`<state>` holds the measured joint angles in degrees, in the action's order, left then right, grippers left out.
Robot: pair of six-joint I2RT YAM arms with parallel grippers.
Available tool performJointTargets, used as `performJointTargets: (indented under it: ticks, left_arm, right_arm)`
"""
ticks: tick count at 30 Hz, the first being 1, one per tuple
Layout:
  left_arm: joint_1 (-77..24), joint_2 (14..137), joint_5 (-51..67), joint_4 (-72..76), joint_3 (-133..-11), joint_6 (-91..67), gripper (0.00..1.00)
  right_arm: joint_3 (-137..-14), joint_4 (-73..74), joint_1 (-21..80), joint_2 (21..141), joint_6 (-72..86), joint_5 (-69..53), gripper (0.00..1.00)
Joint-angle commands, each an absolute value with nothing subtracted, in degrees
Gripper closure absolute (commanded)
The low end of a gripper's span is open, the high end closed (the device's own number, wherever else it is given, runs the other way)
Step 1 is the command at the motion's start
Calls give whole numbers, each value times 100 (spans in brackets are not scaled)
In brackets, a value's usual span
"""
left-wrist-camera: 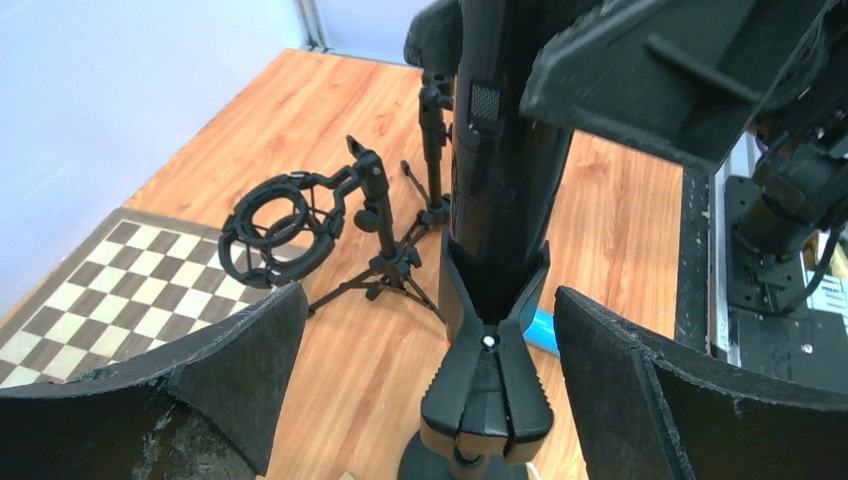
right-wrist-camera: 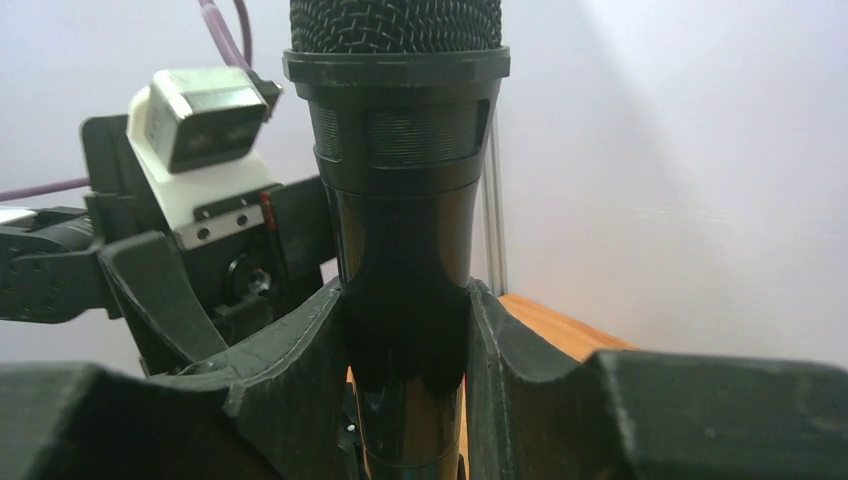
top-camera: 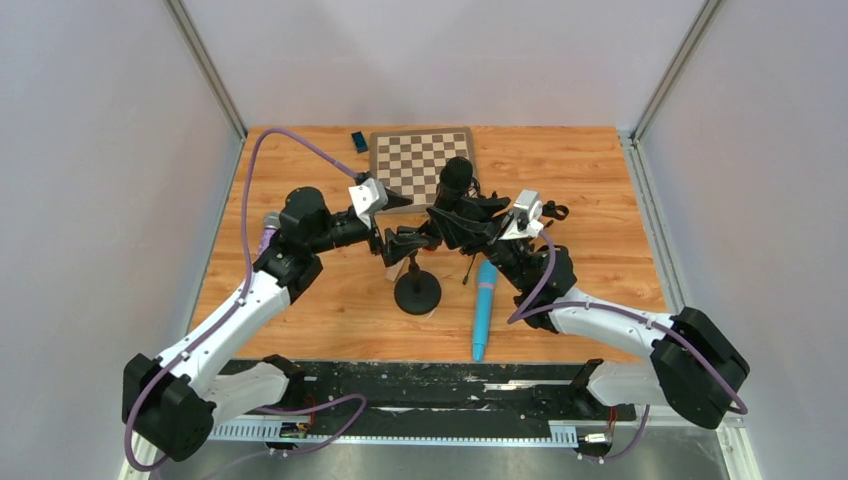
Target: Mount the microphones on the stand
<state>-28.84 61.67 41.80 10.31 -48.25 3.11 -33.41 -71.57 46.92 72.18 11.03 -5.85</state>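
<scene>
The long black microphone stands upright with my right gripper shut on its body; its grille shows from above. Its lower end sits in the black clip of the round-based stand. My left gripper is open, one finger on either side of that clip and touching nothing. The light blue microphone lies on the table right of the stand. The purple microphone shows partly behind my left arm.
A checkerboard lies at the back, with a small dark blue object beside it. A tripod with a ring shock mount and a second small tripod stand past the clip. Grey walls enclose the wooden table.
</scene>
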Motion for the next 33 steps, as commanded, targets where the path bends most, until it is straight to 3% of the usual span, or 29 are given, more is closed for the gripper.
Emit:
performJointTargets:
  ticks: [1, 13, 27, 33]
  left_arm:
    - [-2878, 5826, 3820, 1183, -4783, -178, 0]
    - [-2878, 5122, 3084, 722, -4445, -278, 0]
    - [-2882, 4914, 3147, 667, -4178, -104, 0]
    - [-2883, 4791, 3276, 807, -4056, -224, 0]
  right_arm:
    - [-3463, -6627, 4776, 7070, 734, -559, 87]
    - [-3459, -6104, 4773, 6884, 373, -268, 78]
    - [-3560, -5944, 4775, 6720, 1159, 204, 4]
    - [-3323, -5577, 4764, 6264, 1195, 111, 0]
